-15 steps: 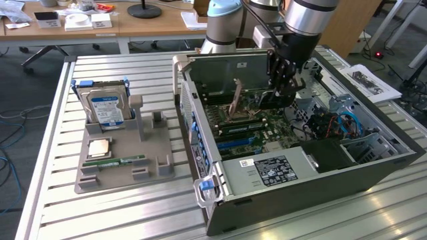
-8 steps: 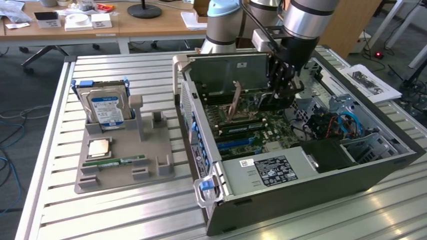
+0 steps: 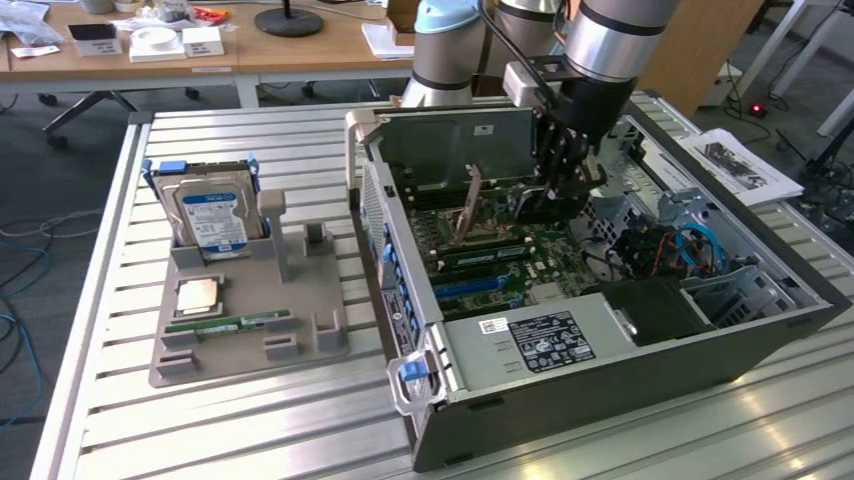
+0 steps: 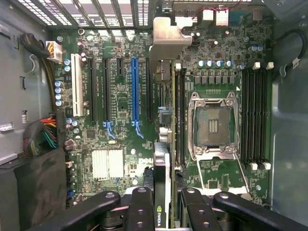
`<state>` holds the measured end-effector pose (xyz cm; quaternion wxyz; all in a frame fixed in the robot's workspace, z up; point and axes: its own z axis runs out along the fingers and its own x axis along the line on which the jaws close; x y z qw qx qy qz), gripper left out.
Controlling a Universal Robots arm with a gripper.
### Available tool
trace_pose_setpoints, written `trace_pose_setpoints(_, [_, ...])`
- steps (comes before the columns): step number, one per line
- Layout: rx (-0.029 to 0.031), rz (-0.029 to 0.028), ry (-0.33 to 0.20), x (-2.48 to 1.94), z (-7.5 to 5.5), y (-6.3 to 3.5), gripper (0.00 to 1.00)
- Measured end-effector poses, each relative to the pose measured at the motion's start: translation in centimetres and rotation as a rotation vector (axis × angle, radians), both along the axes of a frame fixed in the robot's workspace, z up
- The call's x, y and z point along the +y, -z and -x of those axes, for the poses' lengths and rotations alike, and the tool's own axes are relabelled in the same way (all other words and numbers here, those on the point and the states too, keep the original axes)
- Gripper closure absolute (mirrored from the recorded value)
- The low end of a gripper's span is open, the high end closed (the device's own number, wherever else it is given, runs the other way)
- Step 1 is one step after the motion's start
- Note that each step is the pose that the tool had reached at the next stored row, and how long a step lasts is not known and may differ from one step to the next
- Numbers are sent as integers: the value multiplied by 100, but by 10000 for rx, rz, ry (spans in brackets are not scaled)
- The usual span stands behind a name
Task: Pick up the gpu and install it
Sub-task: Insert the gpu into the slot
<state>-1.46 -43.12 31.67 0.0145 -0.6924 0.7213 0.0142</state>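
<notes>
The gpu [image 4: 160, 166] shows edge-on in the wrist view, a thin dark card with a silver end bracket [image 4: 168, 36]. My gripper [image 4: 161, 211] is shut on it, black fingers [image 4: 139, 211] pressed against both faces. The card hangs over the motherboard [image 4: 120, 115], between the blue slot [image 4: 135, 91] and the CPU socket [image 4: 213, 126], roughly above a black slot. In the exterior view my gripper [image 3: 558, 190] reaches down inside the open computer case [image 3: 641, 370], with the dark gpu [image 3: 545, 208] below it, near the board.
A grey fixture tray [image 3: 300, 290] at the exterior view's left holds a hard drive [image 3: 214, 220], a CPU [image 3: 198, 295] and a green memory stick [image 3: 240, 324]. Case walls, cables [image 3: 681, 245] and the power supply [image 3: 547, 340] crowd around the board.
</notes>
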Motion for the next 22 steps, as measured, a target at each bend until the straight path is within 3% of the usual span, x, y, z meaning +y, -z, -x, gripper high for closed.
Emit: trace_pose_setpoints(22, [0, 0, 1, 0, 4, 76, 73])
